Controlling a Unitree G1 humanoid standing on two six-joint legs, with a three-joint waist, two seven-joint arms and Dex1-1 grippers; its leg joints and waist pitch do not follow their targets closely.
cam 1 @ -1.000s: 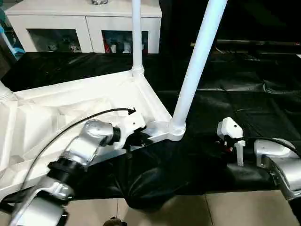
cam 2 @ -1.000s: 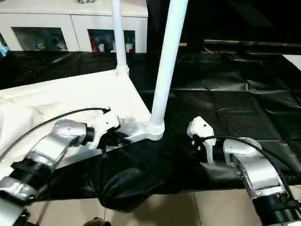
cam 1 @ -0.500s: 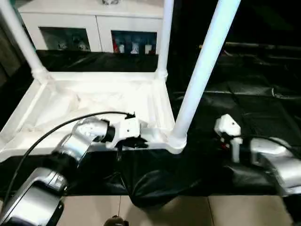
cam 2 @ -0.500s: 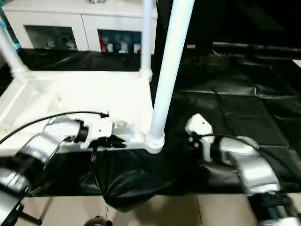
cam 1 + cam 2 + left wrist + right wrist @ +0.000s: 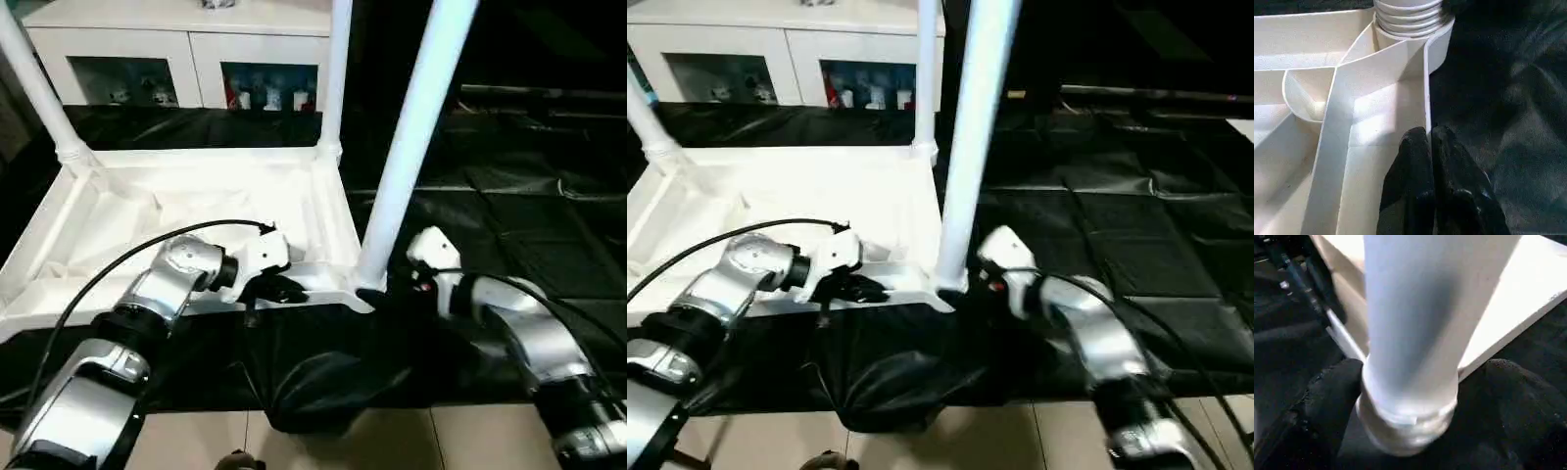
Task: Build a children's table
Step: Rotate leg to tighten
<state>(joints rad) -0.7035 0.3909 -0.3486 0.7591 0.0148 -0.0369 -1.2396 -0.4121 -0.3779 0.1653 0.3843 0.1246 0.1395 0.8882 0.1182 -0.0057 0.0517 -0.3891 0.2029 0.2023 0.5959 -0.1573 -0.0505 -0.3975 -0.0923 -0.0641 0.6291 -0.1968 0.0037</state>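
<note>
the white plastic rectangular tabletop (image 5: pixel 196 211) lies ribbed underside up on black sheeting (image 5: pixel 509 206). three long white tapered tube legs stand in its corner sockets; the nearest leg (image 5: pixel 411 137) rises at the near right corner. the left wrist view shows the left hand (image 5: pixel 1430 142) clenched on the tabletop's thin near rim, a detail the head views hide. the right wrist view shows the right hand (image 5: pixel 1410 382) with fingers (image 5: pixel 1332 396) spread either side of that leg's base, apparently touching it. a white glass-door cabinet (image 5: pixel 176 59) stands behind.
</note>
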